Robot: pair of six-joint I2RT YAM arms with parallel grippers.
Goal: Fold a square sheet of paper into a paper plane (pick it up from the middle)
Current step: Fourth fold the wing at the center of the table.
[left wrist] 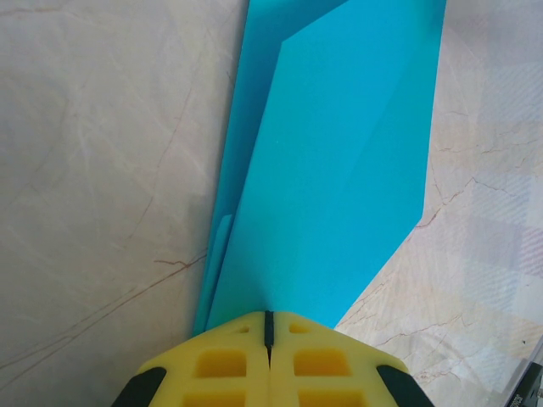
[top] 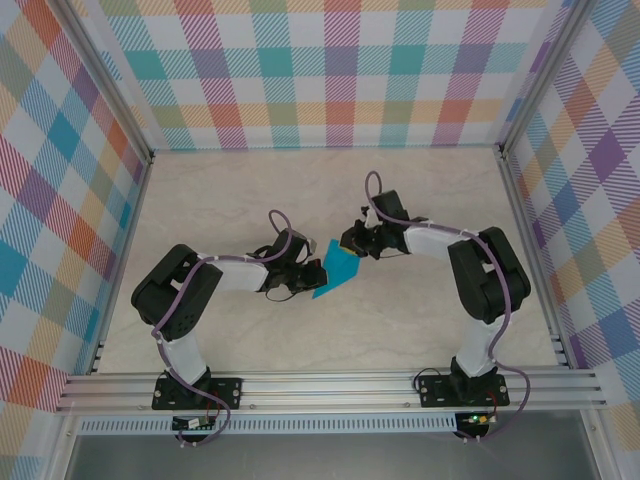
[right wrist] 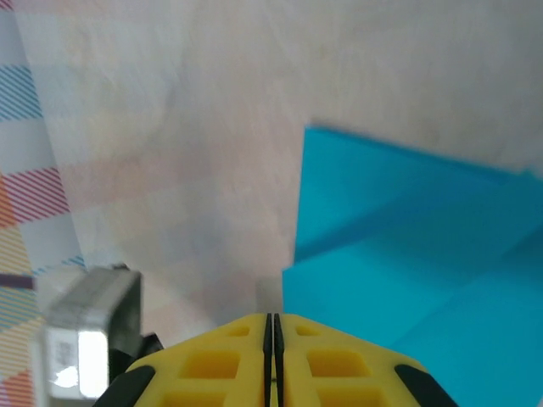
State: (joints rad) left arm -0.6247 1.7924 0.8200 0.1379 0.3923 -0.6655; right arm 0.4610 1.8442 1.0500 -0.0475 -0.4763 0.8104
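Note:
The teal-blue paper, folded into the narrow layered paper plane, lies slanted at the middle of the table between my two grippers. In the left wrist view the paper plane stretches away from my left gripper, whose jaws are shut with the paper's near end running into their seam. My left gripper is at the paper's left edge. In the top view my right gripper sits at the paper's far end. In the right wrist view that gripper is slightly open, with the paper's corner just right of its gap, not between the pads.
The pale marble tabletop is walled by plaid panels and aluminium rails. A grey metal part shows low on the left of the right wrist view.

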